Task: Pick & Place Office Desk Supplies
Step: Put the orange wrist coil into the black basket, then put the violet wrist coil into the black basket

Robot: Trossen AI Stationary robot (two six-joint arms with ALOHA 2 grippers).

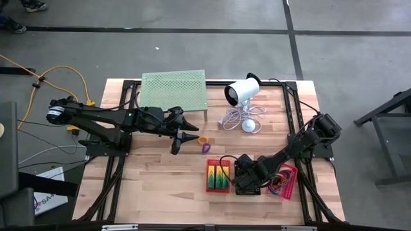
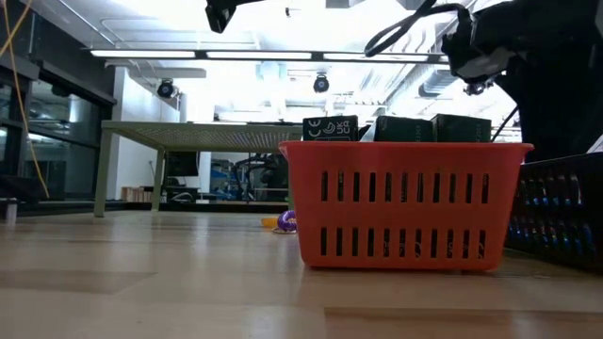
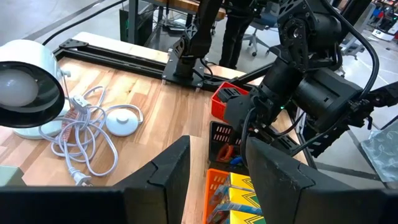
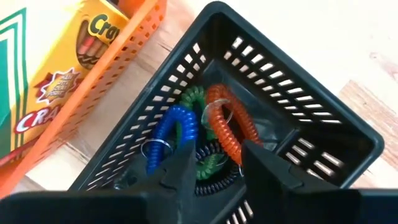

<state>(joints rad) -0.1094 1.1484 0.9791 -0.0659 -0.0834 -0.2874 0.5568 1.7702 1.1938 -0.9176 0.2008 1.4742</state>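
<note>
My right gripper (image 4: 214, 165) hangs open over the black mesh basket (image 1: 247, 178), fingers pointing down into it. Blue (image 4: 177, 127), green (image 4: 193, 96), orange-red (image 4: 227, 127) and dark (image 4: 208, 162) coiled loops lie on the basket's floor. Left of it stands the red basket (image 1: 218, 175) with flat green-and-yellow packs (image 2: 415, 129) upright inside. The pink basket (image 1: 289, 183), holding coloured bands, stands to the right. A yellow and a purple loop (image 1: 203, 144) lie on the table. My left gripper (image 1: 186, 136) hovers open near mid-table, above these loops. My right gripper's fingertips (image 4: 183, 163) stand just over the dark coil, beside the blue one, coming from above. I cannot tell whether they touch a coil.
A pale-green perforated stand (image 1: 173, 90) stands at the far edge. Beside it is a white cylinder device (image 1: 243, 92) with its coiled cable (image 1: 241, 119). Black frame rails (image 1: 292, 109) run along the table's sides. Bare wood lies at the near left.
</note>
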